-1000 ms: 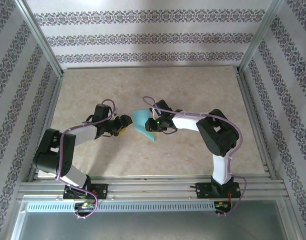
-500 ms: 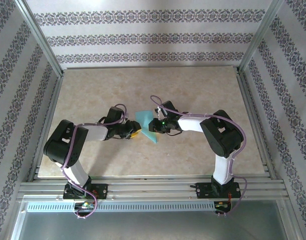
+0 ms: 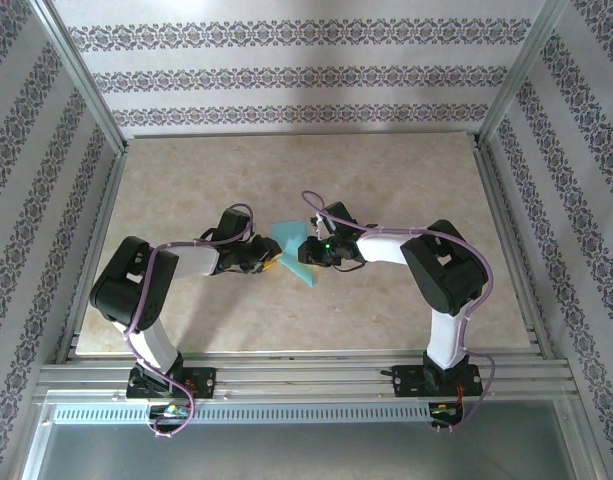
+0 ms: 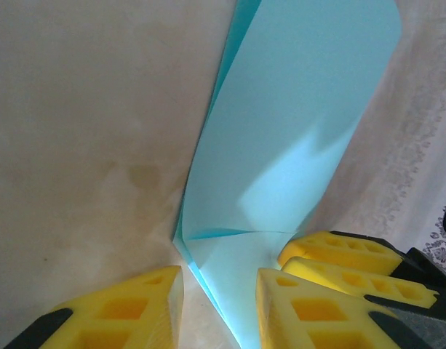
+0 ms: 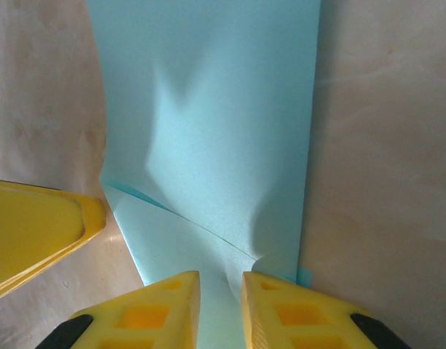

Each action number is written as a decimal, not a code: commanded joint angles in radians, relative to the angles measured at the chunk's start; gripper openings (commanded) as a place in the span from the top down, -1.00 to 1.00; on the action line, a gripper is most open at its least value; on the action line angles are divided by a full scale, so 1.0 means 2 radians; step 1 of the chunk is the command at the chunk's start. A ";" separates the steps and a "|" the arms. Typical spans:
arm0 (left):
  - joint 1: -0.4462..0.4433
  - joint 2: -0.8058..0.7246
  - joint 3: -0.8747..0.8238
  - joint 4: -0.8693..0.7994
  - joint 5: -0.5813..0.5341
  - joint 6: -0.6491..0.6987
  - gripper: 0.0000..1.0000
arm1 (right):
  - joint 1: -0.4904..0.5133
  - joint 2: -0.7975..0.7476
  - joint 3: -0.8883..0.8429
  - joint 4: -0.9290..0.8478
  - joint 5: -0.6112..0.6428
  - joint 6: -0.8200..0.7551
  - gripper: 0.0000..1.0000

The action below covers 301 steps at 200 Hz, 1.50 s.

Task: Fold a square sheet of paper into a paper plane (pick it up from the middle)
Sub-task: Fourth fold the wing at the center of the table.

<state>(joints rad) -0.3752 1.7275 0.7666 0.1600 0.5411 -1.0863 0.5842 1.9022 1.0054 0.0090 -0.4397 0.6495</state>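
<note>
The turquoise paper plane (image 3: 289, 240) rests on the table's middle, its wide end toward the back and its pointed tip toward me. In the left wrist view the paper plane (image 4: 295, 131) shows a diagonal flap crease and a rounded far end. My right gripper (image 3: 308, 251) is part open at its right side. The right wrist view has the paper plane (image 5: 208, 109) below the right gripper's (image 5: 221, 280) parted yellow pads. My left gripper (image 3: 273, 263) straddles the left edge. In its own view the left gripper (image 4: 219, 280) has its jaws apart, and only the right pad touches paper.
The beige marble-patterned table (image 3: 186, 180) lies bare all round the grippers. Patterned walls and a metal frame (image 3: 506, 250) close it in at the sides and back. Both grippers' fingertips sit close together, the right gripper's fingers (image 4: 332, 251) beside my left ones.
The left arm has reached right to the paper plane and its jaws have narrowed around the edge. The right gripper has shifted slightly right with the paper plane still below its pads.
</note>
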 commanded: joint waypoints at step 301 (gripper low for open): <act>-0.015 0.017 0.032 0.020 0.013 0.030 0.52 | -0.005 0.031 -0.015 -0.027 -0.002 -0.012 0.53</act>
<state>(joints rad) -0.3935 1.7611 0.8318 0.1333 0.5362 -1.0733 0.5777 1.9083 1.0027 0.0158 -0.4541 0.6483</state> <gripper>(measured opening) 0.238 0.234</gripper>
